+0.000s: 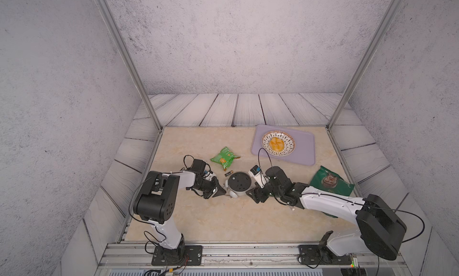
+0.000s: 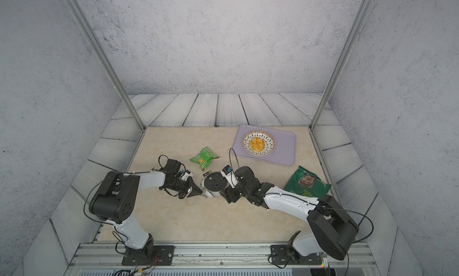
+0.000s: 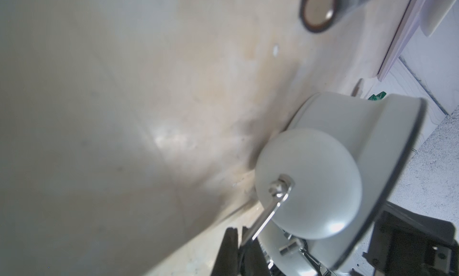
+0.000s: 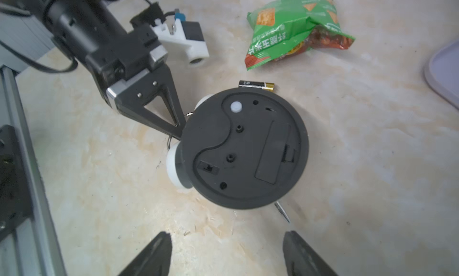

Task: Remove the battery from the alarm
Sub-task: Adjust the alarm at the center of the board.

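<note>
Alarm (image 4: 244,148) lies face-down, black back up, just ahead of my right gripper (image 4: 226,235), whose jaws are spread and empty. Probably light, rigid, wobbly. My left gripper (image 4: 180,132) is clenched on its wire handle (image 3: 263,220). Battery (image 4: 257,84) is already out, beyond the alarm and touching its rim. Looks slick, would roll. Pinch mid-barrel.

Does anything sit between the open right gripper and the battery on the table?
Yes: the alarm, face down, lies directly between the right gripper and the battery, which rests by its far rim.
</note>
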You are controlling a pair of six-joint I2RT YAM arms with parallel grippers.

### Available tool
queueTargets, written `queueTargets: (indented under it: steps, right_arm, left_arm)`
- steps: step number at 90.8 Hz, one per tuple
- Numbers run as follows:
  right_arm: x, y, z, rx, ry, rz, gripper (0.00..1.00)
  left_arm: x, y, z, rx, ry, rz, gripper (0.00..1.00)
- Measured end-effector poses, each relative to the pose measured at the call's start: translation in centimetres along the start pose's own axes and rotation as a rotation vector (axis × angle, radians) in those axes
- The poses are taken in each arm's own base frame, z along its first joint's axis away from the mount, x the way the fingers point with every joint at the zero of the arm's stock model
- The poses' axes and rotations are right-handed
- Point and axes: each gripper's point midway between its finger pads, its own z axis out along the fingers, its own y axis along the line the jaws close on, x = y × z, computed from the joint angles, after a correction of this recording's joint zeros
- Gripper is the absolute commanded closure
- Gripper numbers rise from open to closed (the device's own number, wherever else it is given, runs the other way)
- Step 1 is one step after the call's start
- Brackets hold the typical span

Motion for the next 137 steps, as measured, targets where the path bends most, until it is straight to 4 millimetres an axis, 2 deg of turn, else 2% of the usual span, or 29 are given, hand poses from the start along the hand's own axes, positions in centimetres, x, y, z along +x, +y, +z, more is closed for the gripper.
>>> queueTargets:
  steps: [14,24,42,53,67,78,93,103,107,114,125,131,137]
  right_arm:
    - [1.8,1.4,0.8,0.04,-0.059,-0.256,0.12]
    - [0.7,1.7,2.1,0.089,-0.116,-0.388,0.11]
    - [0.0,1.1,5.4,0.204,-0.2,-0.545,0.1]
    - [-0.5,0.3,6.5,0.285,-0.247,-0.58,0.11]
    - [-1.8,-0.7,7.3,0.381,-0.294,-0.579,0.18]
    - [-2.4,-1.3,7.5,0.432,-0.323,-0.567,0.29]
    - [-2.9,-1.4,7.1,0.453,-0.355,-0.553,0.59]
    - [-3.1,-1.1,6.7,0.451,-0.38,-0.538,0.66]
    - [-3.1,-1.0,6.4,0.446,-0.386,-0.531,0.66]
    - [-2.2,-1.2,5.5,0.436,-0.359,-0.508,0.67]
    - [-0.6,-1.5,3.4,0.377,-0.254,-0.445,0.67]
    - [-1.0,-1.3,2.0,0.316,-0.22,-0.374,0.68]
    - [-2.3,-1.0,0.5,0.237,-0.194,-0.277,0.69]
  left_arm:
    - [-0.1,-3.6,-2.4,0.035,-0.04,0.063,1.0]
    - [0.1,-5.4,-3.3,0.065,-0.053,0.09,1.0]
    - [1.1,-6.4,-3.6,0.073,-0.036,0.078,1.0]
    - [0.9,-6.8,-3.9,0.074,-0.055,0.069,1.0]
    - [0.6,-7.3,-4.3,0.075,-0.075,0.069,1.0]
    - [0.6,-7.5,-4.5,0.08,-0.08,0.071,1.0]
    - [0.7,-8.4,-4.8,0.1,-0.08,0.076,0.97]
    - [1.2,-9.0,-5.2,0.109,-0.079,0.089,0.9]
    - [1.5,-9.2,-5.3,0.11,-0.075,0.093,0.82]
    - [2.3,-9.5,-5.5,0.12,-0.059,0.107,0.62]
    - [2.9,-10.0,-6.6,0.105,-0.075,0.142,0.47]
    - [2.6,-10.5,-7.9,0.069,-0.122,0.198,0.42]
    - [1.9,-11.0,-9.8,0.014,-0.212,0.276,0.38]
